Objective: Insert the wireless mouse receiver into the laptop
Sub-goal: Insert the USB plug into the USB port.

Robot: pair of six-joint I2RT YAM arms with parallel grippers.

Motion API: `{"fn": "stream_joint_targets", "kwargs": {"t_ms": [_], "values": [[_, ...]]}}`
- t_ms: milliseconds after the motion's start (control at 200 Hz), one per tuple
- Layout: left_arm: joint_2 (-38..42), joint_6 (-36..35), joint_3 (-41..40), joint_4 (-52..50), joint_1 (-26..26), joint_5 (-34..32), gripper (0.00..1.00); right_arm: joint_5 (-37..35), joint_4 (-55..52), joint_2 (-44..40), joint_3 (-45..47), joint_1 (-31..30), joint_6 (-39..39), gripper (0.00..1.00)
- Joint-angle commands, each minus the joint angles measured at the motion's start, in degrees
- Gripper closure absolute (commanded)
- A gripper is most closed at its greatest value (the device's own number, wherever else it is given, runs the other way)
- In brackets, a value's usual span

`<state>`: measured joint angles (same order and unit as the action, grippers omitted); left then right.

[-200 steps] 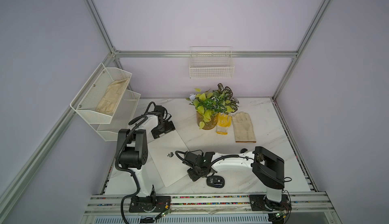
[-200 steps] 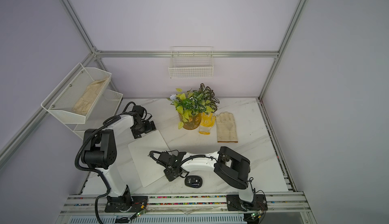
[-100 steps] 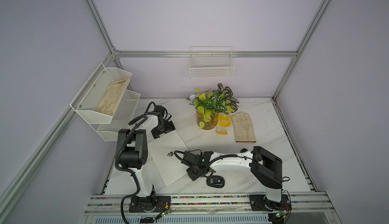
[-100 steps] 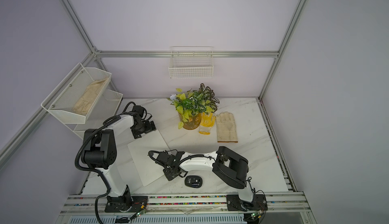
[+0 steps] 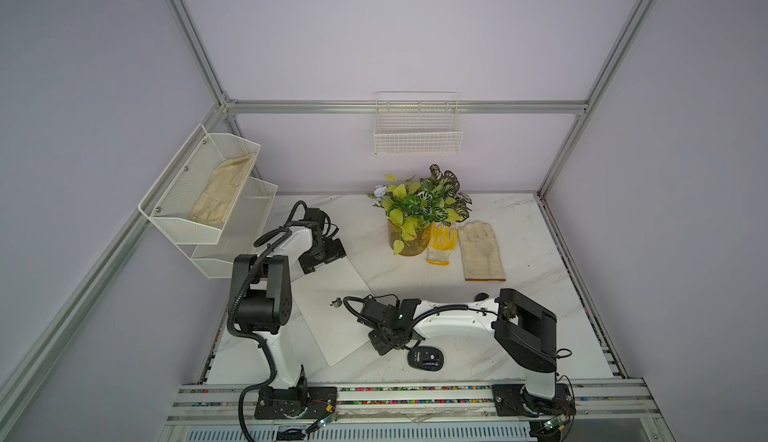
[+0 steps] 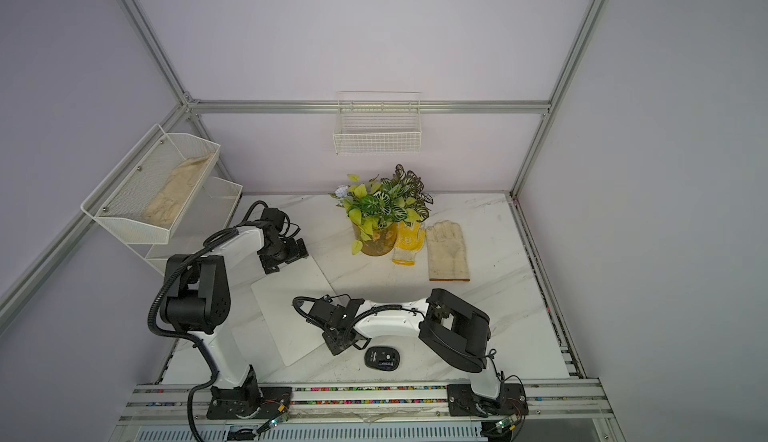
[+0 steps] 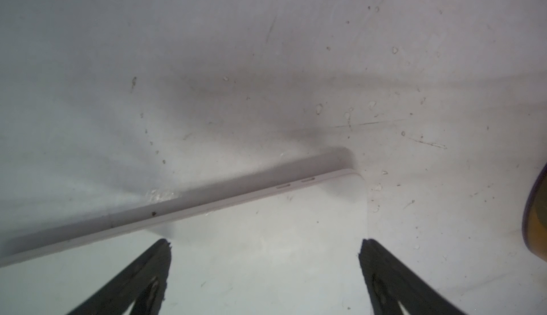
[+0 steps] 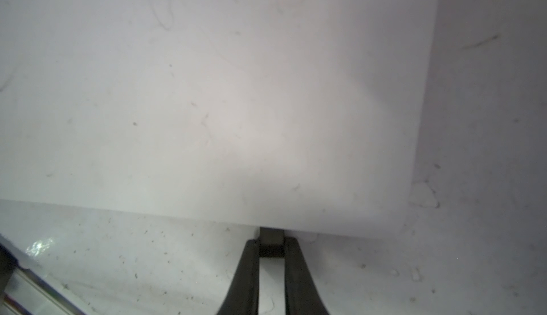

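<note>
A thin white-silver laptop with rounded corners [image 5: 328, 327] lies shut and flat on the white marble bench [image 5: 536, 248]. A dark apple logo shows on its lid in a top view. The right gripper [image 8: 271, 240] sits low at the laptop's edge on the robot's right side, close to the front corner. Only the right wrist view shows what it carries. Its black fingers [image 8: 250, 257] are clenched on the tiny dark wireless mouse receiver [image 8: 270, 236], whose grey metal plug points at the laptop's edge and meets it. I cannot tell whether the plug is in a port, because the lid's rim hides that spot. In both top views the receiver is lost under the arm's wrist.

The left gripper [image 7: 264, 247] hangs over the laptop's far corner with its fingers spread wide, grasping nothing. The left wrist view alone shows the laptop's thin side, with two small slots near that rounded corner. It also catches a sliver of the amber plant pot [image 7: 537, 218].

Both top views add what the wrist views miss. A black oval mouse [image 5: 424, 359] lies on the bench just beside the right gripper, apart from the laptop. A green leafy plant [image 5: 419, 207] stands in that pot toward the back, with a yellow knit glove [image 5: 441, 244] and a beige work glove [image 5: 482, 248] beside it.
</note>
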<state>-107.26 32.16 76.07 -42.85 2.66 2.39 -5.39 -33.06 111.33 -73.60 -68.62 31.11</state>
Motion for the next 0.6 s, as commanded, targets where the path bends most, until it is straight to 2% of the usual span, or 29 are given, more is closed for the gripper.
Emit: {"fn": "stream_joint_targets", "kwargs": {"t_ms": [0, 595], "values": [[-1.2, 0.4, -0.8, 0.8, -0.2, 0.2, 0.00, -4.3, 0.1, 1.4, 0.4, 1.0, 1.3, 0.85], [-1.3, 0.3, -0.6, 0.8, -0.1, 0.2, 0.00, -5.4, 0.2, 2.0, 0.4, 1.6, 2.6, 0.85]]}}
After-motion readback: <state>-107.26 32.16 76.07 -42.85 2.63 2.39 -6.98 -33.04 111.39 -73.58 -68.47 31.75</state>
